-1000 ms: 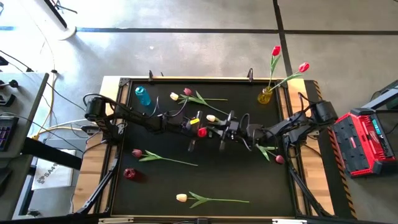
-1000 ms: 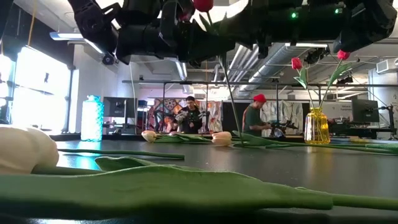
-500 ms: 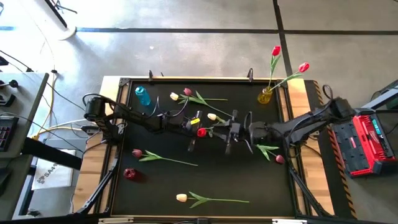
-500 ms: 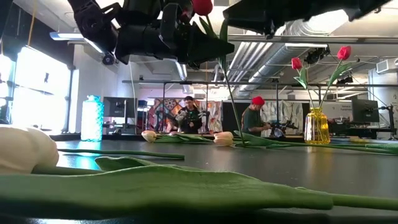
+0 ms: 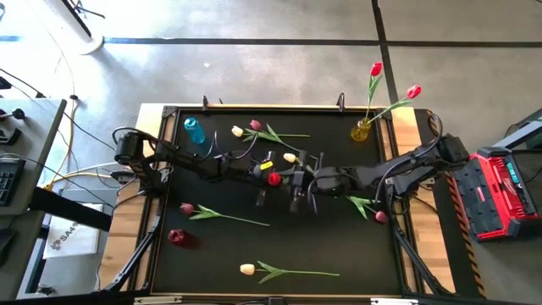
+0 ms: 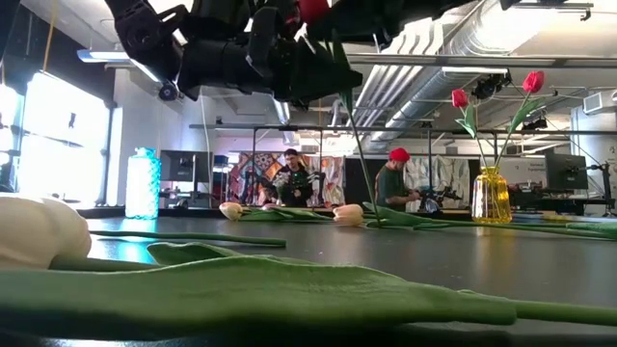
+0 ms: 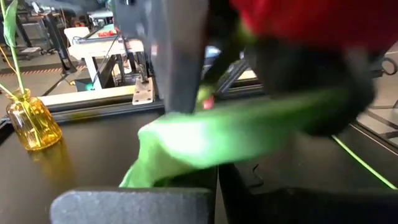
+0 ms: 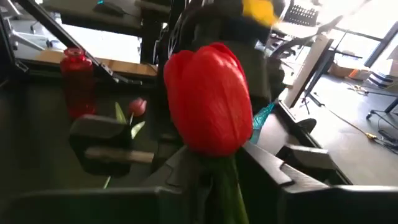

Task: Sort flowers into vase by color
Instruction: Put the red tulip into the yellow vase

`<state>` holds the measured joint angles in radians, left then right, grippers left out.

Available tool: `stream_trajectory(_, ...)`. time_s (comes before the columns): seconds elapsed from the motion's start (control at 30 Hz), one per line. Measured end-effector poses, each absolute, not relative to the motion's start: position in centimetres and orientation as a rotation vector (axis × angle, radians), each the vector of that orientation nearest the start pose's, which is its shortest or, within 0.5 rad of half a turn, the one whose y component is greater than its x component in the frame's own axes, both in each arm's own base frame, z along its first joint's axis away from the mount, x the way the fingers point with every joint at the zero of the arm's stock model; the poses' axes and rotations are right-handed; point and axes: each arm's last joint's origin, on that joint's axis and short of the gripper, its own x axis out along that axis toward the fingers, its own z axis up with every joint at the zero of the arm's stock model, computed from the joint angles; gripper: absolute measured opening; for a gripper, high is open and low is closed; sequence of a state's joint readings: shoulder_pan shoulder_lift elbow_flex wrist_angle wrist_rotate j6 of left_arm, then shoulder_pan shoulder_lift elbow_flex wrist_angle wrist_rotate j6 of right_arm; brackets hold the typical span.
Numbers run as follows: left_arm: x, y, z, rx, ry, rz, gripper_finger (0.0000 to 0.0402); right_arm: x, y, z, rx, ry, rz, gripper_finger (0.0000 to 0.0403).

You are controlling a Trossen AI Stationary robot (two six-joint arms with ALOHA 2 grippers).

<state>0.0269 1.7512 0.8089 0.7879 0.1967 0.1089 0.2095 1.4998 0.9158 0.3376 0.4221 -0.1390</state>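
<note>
Both dark arms meet over the middle of the black table (image 5: 339,254), raised above its top. The left gripper (image 5: 261,174) is clamped tight on the green stem of a red artificial tulip (image 5: 273,179), whose red head stands upward above the fingers in the low view while a long green leaf hangs below. The right gripper (image 5: 298,182) sits just beside that flower from the other side; in the right wrist view its two dark fingers (image 8: 292,162) stand on either side of the stem right under the red head, partly apart, and whether they press the stem cannot be told.

A yellow glass vase (image 5: 361,130) at the far right corner of the table carries two red tulips (image 5: 376,69). A blue bottle-like vase (image 5: 195,130) stands at the far left, a dark red one (image 5: 176,236) near the left edge. Lying on the table: a cream tulip (image 5: 238,131) touching a dark pink tulip (image 5: 256,125) at the far side, another cream head (image 5: 290,158) just beside the grippers, a pink tulip (image 5: 186,207) on the left, a pink tulip (image 5: 381,217) on the right, and a cream tulip (image 5: 246,269) at the near edge
</note>
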Motion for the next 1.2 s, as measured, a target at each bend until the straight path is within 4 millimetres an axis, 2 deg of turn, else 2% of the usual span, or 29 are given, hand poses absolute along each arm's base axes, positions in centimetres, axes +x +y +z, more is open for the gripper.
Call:
stream_trajectory(0.23,35.5,0.4,18.3,0.087,0.171,-0.179,0.0000,32.7,5.7,26.3,-0.206,0.295,-0.207,0.0007)
stream_trajectory(0.4,35.4,0.5,18.1,0.085,0.188,-0.156,0.0005,32.2,5.4,27.6,-0.215,0.344,-0.396,0.0004)
stream_trajectory(0.5,35.4,0.6,18.0,0.084,0.203,-0.151,0.0015,31.1,4.9,29.7,-0.205,0.335,-0.520,0.0004)
stream_trajectory(0.67,34.8,1.1,17.2,0.077,0.226,-0.158,0.0025,28.0,3.8,33.7,-0.168,0.260,-0.716,0.0002)
stream_trajectory(0.83,34.1,1.8,16.3,0.063,0.246,-0.138,0.0026,23.7,2.1,37.0,-0.140,0.182,-0.921,0.0001)
stream_trajectory(1.0,33.3,2.1,15.7,0.054,0.230,-0.125,0.0026,20.2,-0.2,39.0,-0.095,0.118,-1.148,0.0001)
stream_trajectory(1.2,33.1,2.1,15.5,0.050,0.230,-0.125,0.0026,17.5,-3.6,40.2,-0.059,0.076,-1.391,0.0000)
